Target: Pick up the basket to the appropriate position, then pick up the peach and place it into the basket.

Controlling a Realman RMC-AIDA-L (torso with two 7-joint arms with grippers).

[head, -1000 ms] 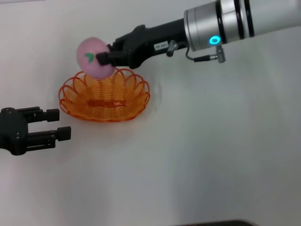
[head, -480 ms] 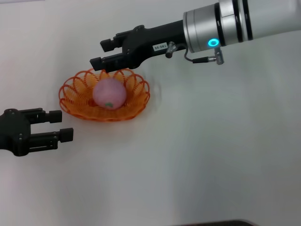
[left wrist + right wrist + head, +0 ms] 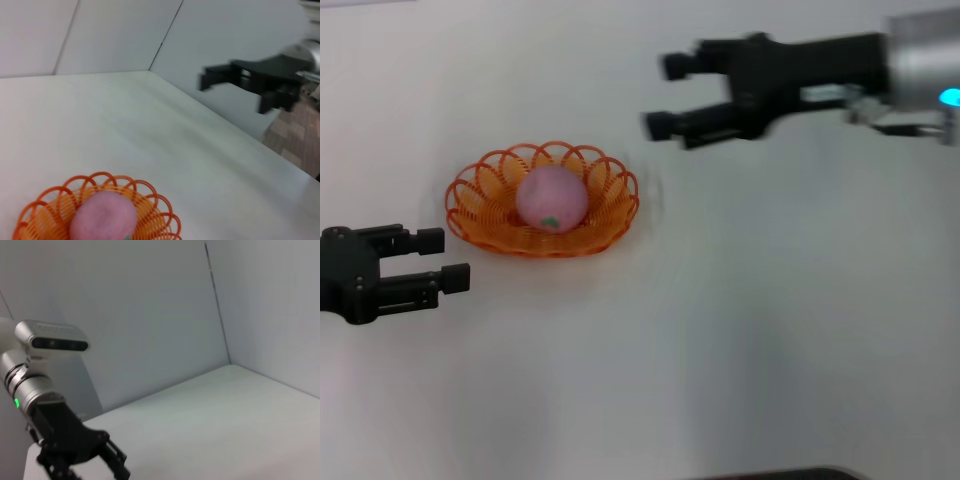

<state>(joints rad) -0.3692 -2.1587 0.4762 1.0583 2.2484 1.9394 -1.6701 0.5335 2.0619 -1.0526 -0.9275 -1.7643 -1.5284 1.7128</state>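
Note:
The orange wire basket (image 3: 610, 212) sits on the white table left of centre. The pink peach (image 3: 551, 198) lies inside it, green leaf mark facing front. Both also show in the left wrist view: basket (image 3: 160, 216), peach (image 3: 103, 217). My right gripper (image 3: 665, 96) is open and empty, raised to the right of the basket and well clear of it; it also shows far off in the left wrist view (image 3: 235, 87). My left gripper (image 3: 442, 258) is open and empty, low at the left, just in front of the basket's left end; it shows in the right wrist view (image 3: 117, 462).
The white table (image 3: 740, 330) stretches in front and to the right of the basket. Pale walls close the far side (image 3: 115, 35). The table's far edge and floor show in the left wrist view (image 3: 295, 150).
My right gripper let go of the peach over the basket; the peach dropped in. The right gripper then pulled away to the right and up. The left gripper barely moved.

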